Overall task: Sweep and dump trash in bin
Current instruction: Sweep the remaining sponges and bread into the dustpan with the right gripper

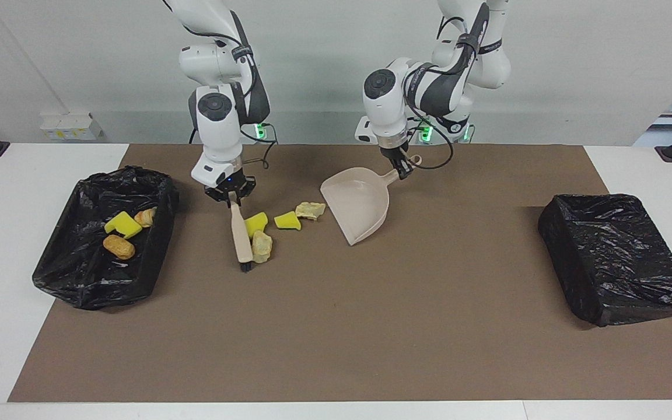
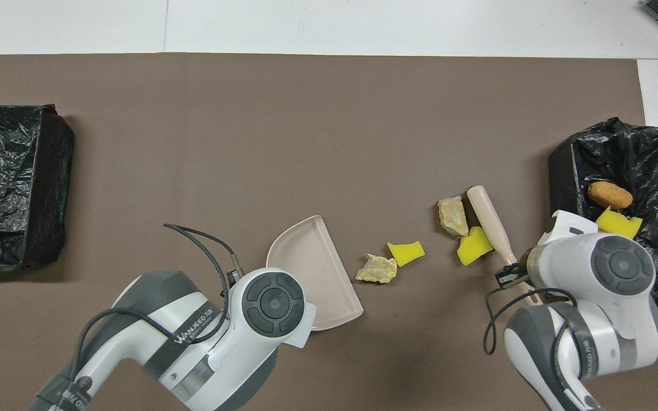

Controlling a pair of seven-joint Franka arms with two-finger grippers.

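The open bin (image 1: 79, 280) at the right arm's end of the tabletop holds 3 scraps (image 1: 121, 224). The left hand (image 1: 401, 169) clamps the dustpan (image 1: 359, 204). The right hand (image 1: 232, 198) clamps the brush (image 1: 241, 239), touching 2 of 4 loose scraps (image 1: 261, 246). They may squirt past its tip.

My right gripper (image 1: 230, 198) points down, low over the mat, fingers closed tight on a handle. The right arm bends at the elbow and drops straight to the wrist. My left gripper (image 1: 401, 167) also points down, closed on another handle, and the left arm folds over at the elbow above it.
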